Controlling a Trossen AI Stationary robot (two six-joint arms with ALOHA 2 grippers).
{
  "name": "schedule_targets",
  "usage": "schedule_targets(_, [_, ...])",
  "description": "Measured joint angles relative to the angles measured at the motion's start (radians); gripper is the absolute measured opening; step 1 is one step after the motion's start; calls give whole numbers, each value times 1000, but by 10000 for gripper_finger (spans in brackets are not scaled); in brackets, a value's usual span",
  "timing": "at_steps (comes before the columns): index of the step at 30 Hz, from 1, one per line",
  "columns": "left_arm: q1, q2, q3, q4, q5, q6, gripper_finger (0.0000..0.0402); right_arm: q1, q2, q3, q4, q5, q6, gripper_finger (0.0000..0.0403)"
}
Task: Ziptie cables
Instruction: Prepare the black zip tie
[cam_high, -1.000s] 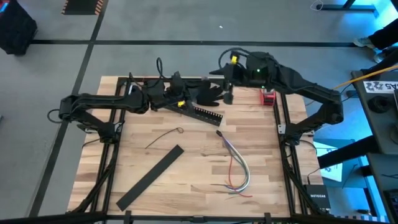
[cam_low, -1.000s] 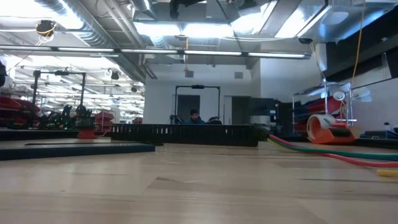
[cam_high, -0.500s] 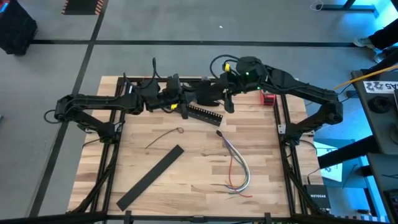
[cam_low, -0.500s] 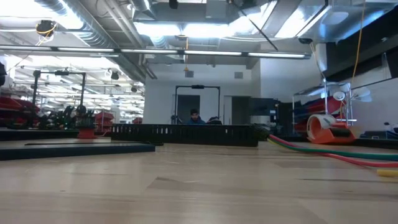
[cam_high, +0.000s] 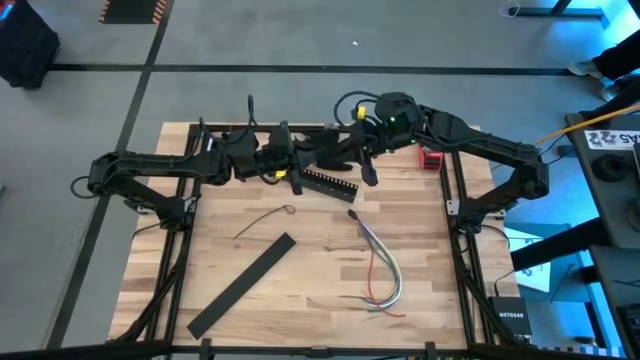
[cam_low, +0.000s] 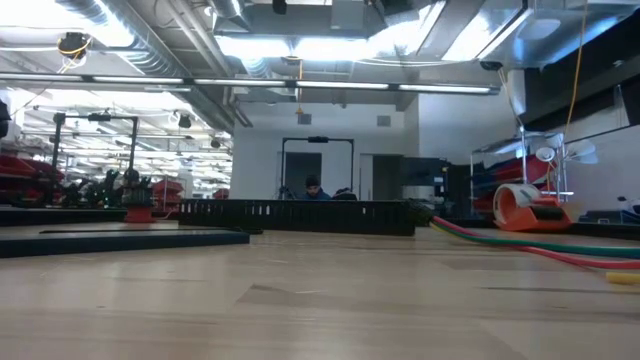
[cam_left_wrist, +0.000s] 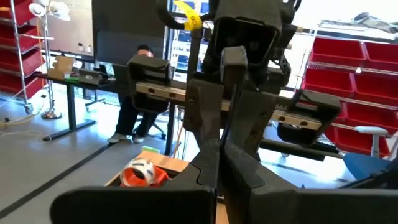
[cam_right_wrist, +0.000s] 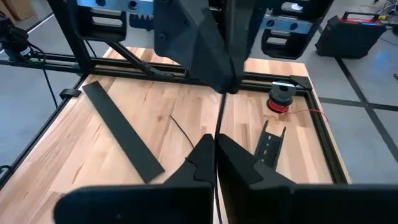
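Both arms are met nose to nose above the far part of the worktop (cam_high: 320, 270), over the slotted bar (cam_high: 328, 181). L gripper (cam_high: 300, 160) is seen w/ jaws closed; in the R wrist view a thin dark strip, prob. the ziptie (cam_right_wrist: 221, 115), is seen running between the two tips, so both sets of jaws appear pinched on it. R gripper (cam_high: 333, 153) is likewise seen w/ jaws closed, tips pressed together in its own view (cam_right_wrist: 214, 146). In the L wrist view, L gripper (cam_left_wrist: 219, 165) is faced directly by the R one, almost touching. Cables (cam_high: 380, 270) are left lying loose on the worktop toward the near-right, well apart from both grippers. A thin curled wire (cam_high: 265, 218) is seen near centre-left, w/ the flat strip (cam_high: 242, 285) just nearer. A red spool (cam_high: 431, 157) is set at the far-right edge. A person (cam_left_wrist: 138, 93) is seated in the room beyond.
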Motion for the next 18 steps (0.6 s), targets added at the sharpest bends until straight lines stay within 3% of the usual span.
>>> schedule_targets(12, [6, -21, 0, 10, -13, -6, 76, 0, 0, 0, 8, 13, 0, 1])
schedule_targets(18, [5, -21, 0, 12, -14, 14, 89, 0, 0, 0, 11, 14, 0, 1])
